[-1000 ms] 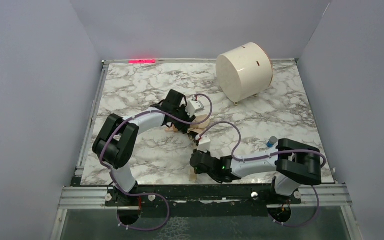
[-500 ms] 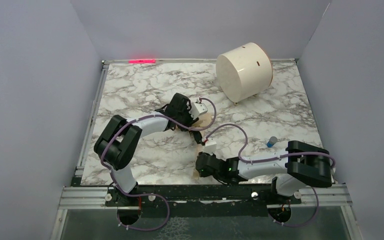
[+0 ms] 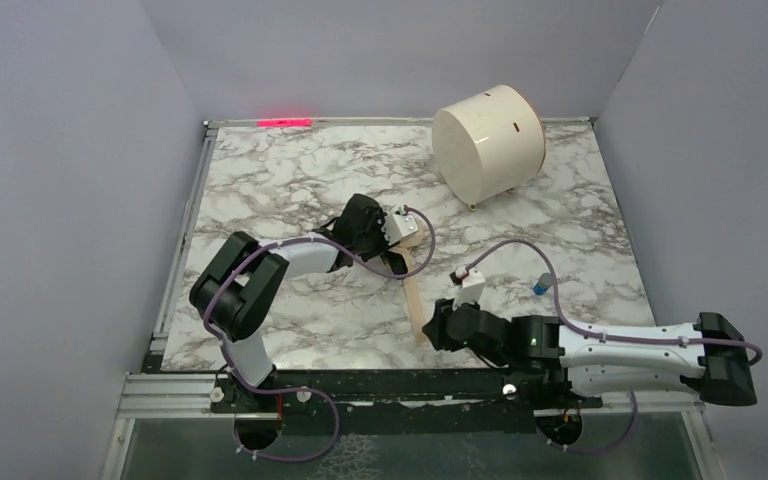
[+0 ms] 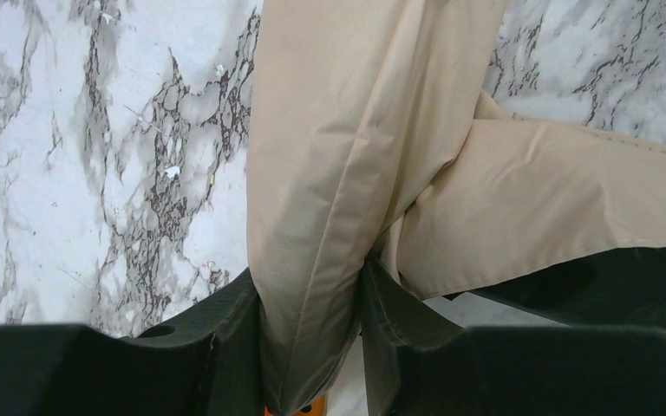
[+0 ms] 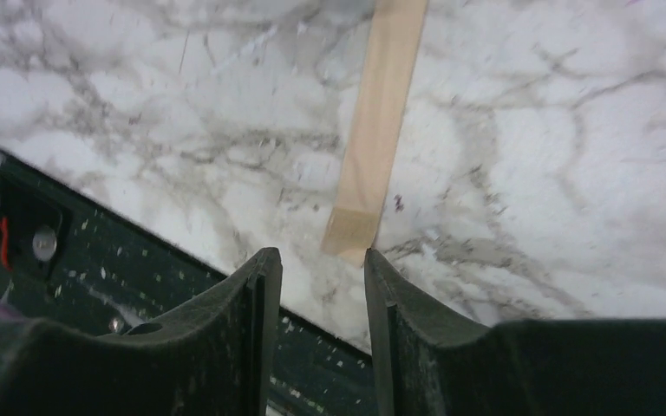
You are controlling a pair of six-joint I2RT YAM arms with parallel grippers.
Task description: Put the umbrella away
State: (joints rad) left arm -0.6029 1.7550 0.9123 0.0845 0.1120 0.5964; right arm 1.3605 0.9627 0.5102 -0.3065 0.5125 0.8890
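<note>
The umbrella is a bunch of beige fabric at mid-table, mostly hidden under my left gripper. In the left wrist view my left gripper is shut on a fold of the umbrella's fabric. The long tan strap runs straight from the umbrella toward the near edge. My right gripper is above the table by the strap's end. In the right wrist view it is open and empty, and the strap's end lies flat on the table just beyond the fingertips. The handle knob and the ribs are hidden.
A white cylindrical drum lies on its side at the back right. A small blue object stands behind the right arm. The table's near edge and black frame are right under the right gripper. Grey walls enclose the marble table.
The left gripper is still in about the same place with the umbrella. The right gripper has shifted right along the near edge, its arm now stretched out. The strap now lies straight.
</note>
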